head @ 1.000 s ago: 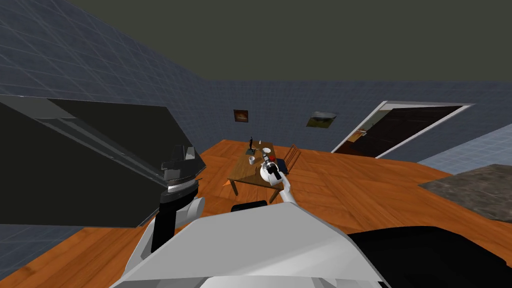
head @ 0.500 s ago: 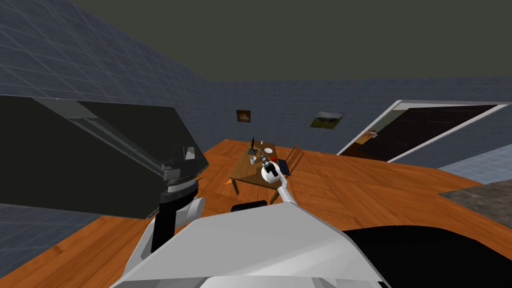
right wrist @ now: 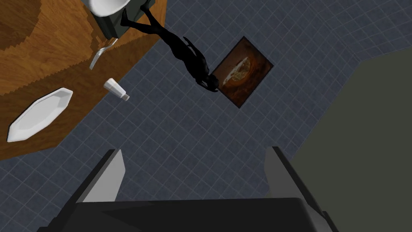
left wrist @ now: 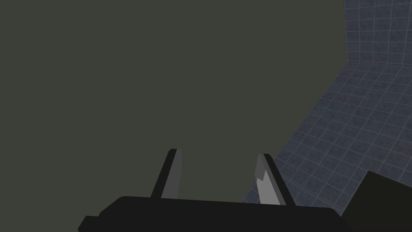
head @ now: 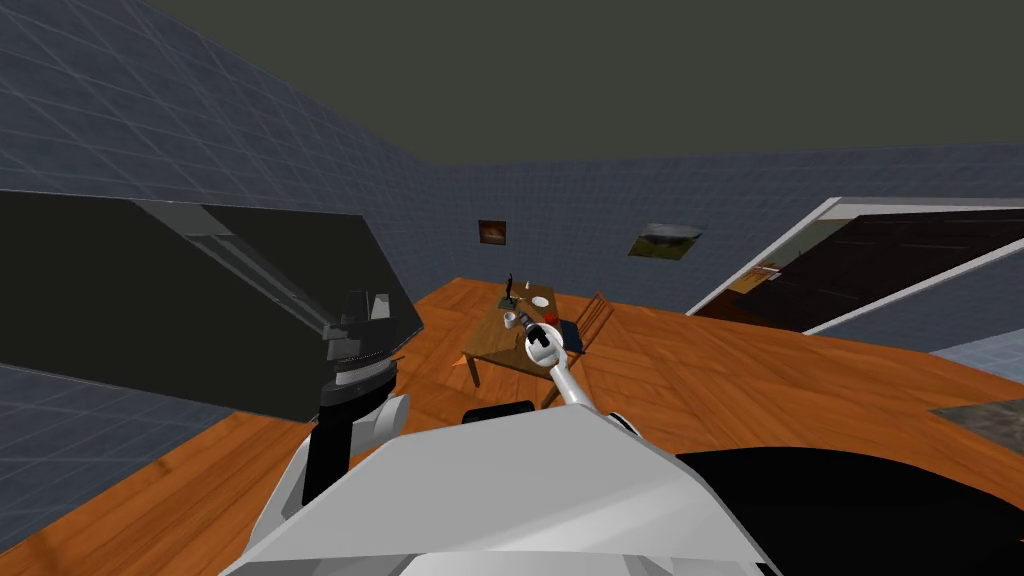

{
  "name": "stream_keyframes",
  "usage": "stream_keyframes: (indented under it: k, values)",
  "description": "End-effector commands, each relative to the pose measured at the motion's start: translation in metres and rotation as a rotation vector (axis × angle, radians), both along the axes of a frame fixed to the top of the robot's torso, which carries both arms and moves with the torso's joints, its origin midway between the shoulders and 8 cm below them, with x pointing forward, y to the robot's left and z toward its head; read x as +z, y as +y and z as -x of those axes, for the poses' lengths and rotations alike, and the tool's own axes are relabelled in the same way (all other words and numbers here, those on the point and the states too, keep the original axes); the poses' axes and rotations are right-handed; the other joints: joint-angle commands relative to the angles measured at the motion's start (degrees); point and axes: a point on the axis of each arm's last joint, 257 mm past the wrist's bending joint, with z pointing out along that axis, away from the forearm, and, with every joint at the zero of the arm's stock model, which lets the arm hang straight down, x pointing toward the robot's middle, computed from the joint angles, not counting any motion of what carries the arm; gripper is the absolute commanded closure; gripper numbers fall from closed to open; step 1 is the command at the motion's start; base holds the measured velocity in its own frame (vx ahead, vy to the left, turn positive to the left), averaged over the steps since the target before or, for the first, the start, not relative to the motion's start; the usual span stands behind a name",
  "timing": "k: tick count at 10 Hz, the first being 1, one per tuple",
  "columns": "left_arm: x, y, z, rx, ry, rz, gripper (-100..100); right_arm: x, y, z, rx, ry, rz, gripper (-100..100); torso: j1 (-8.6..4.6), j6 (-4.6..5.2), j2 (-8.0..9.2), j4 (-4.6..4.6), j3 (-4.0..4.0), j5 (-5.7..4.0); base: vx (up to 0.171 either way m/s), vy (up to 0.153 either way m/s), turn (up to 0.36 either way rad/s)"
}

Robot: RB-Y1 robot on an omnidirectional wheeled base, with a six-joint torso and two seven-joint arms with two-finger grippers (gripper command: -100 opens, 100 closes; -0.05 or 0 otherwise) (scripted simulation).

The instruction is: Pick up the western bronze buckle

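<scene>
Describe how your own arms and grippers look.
The left gripper and right gripper each have a black boxy body with two thin, blade-like fingers, light grey on the inner face, dark on the outer. The right arm is a slim light grey tube; the left arm has black and grey ringed segments over white.

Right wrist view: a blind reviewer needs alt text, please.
The right gripper, open, points toward a grey tiled wall past a brown wooden table holding a white octagonal plate, a white shaker, a silver fork and a black figurine.
</scene>
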Motion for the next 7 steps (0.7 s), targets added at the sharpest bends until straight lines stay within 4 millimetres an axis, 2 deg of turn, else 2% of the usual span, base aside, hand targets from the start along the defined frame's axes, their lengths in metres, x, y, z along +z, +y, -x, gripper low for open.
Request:
stream_keyframes:
  k: [1, 2, 5, 6, 7]
  values:
    - [0.000, 0.000, 0.000, 0.000, 0.000, 0.000, 0, -0.018, -0.003, -0.003, -0.003, 0.052, 0.036, -100, 0.00, 0.00, 0.00, 0.00, 0.00, 0.00, -0.008, -0.002, 0.073]
    - [0.000, 0.000, 0.000, 0.000, 0.000, 0.000, 0, -0.022, 0.001, -0.010, 0.007, 0.078, 0.085, -100, -0.01, 0.02, 0.00, 0.00, 0.00, 0.00, -0.009, -0.004, 0.108]
    - [0.000, 0.000, 0.000, 0.000, 0.000, 0.000, 0, -0.058, -0.005, -0.010, 0.006, 0.173, 0.151, -100, -0.01, 0.01, -0.01, 0.00, -0.01, 0.00, -0.006, -0.003, 0.068]
    - [0.000, 0.000, 0.000, 0.000, 0.000, 0.000, 0, -0.060, -0.002, -0.016, 0.017, 0.198, 0.201, -100, -0.02, 0.04, 0.00, -0.01, -0.01, 0.00, -0.008, -0.002, 0.111]
    - [0.000, 0.000, 0.000, 0.000, 0.000, 0.000, 0, -0.077, -0.007, -0.011, 0.012, 0.234, 0.209, -100, -0.01, 0.01, -0.01, 0.00, 0.00, 0.00, -0.006, -0.004, 0.059]
